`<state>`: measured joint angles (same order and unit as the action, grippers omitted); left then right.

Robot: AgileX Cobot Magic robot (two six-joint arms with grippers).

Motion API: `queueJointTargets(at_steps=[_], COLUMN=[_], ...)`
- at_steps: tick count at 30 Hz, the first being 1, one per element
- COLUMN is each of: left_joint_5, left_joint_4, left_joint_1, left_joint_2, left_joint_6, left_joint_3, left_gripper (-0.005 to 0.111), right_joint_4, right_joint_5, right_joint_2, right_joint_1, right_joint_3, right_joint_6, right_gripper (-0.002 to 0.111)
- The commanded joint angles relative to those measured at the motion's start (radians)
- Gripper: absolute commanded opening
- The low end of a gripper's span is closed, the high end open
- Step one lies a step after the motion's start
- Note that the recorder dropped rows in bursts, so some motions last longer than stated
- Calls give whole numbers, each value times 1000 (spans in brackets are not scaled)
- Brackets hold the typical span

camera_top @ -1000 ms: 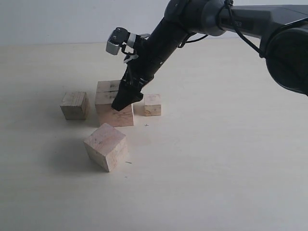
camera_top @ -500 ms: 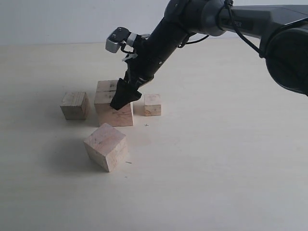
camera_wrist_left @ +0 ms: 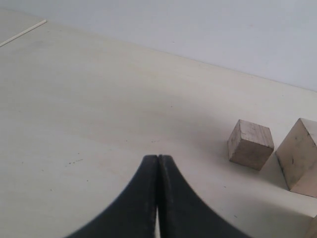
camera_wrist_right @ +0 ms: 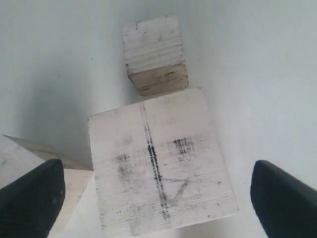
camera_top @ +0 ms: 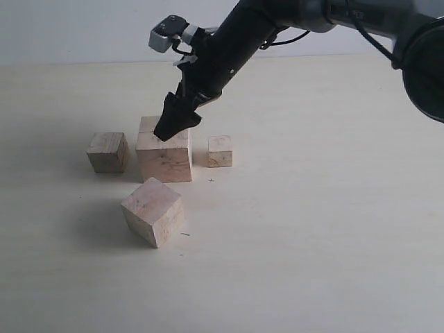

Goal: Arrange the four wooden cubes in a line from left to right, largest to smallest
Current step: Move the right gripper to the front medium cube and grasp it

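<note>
pale wood largest cube (camera_top: pixel 164 158) sits straight under right tool (camera_top: pixel 170 130), jaws spread wide either side of it, not gripping. smallest cube (camera_top: pixel 220 150) just right of it. left tool (camera_wrist_left: pixel 157 163) pinched shut, well apart.

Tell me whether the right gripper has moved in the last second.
Yes. The right gripper rose: its tips covered the front face of the largest cube, now only the top edge.

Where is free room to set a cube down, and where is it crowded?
Bare table lies right of the smallest cube and in front of the tilted cube. Crowded: mid-row, where the right pincer hangs over the largest cube.
</note>
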<state>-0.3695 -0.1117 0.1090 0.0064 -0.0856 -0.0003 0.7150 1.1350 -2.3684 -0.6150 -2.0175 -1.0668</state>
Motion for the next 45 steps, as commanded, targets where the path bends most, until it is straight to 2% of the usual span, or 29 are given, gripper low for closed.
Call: queueJointTargets(at_steps=[1,6,14,19,22,24,28,30,35,41,45], left_joint_5=[3,3,3,3,3,3,3,3,3,3,3], left_joint_4=[-2,-2,-2,-2,-2,-2,-2,-2,-2,-2,-2], left_joint_1=[-1,-1,-1,-1,-1,-1,-1,-1,-1,-1,-1], left_joint_2=[-6,-6,-6,-6,-6,-6,-6,-6,-6,-6,-6], left_joint_6=[3,3,3,3,3,3,3,3,3,3,3], left_joint_3=[0,0,0,0,0,0,0,0,0,0,0], left_gripper=[0,0,0,0,0,0,0,0,0,0,0], right_joint_4=[-17,-59,-49,35,50,-11,-135,-145,-376,-417,-471], right_joint_5=[19,86,86,86,86,86,86,86,86,86,86], right_joint_2=[77,136,195,201,201,203,211,216,217,217,217], right_joint_1=[-1,-1,-1,-1,-6,-22,-89,-131,-235,-327,-351], right_joint_3=[6,6,6,6,6,6,35,58,87,127,165], right_joint_6=[81,199,256,282,409,477,518,518,678,709,731], right_gripper=[95,93,83,62,52,57,80,87,88,88,88])
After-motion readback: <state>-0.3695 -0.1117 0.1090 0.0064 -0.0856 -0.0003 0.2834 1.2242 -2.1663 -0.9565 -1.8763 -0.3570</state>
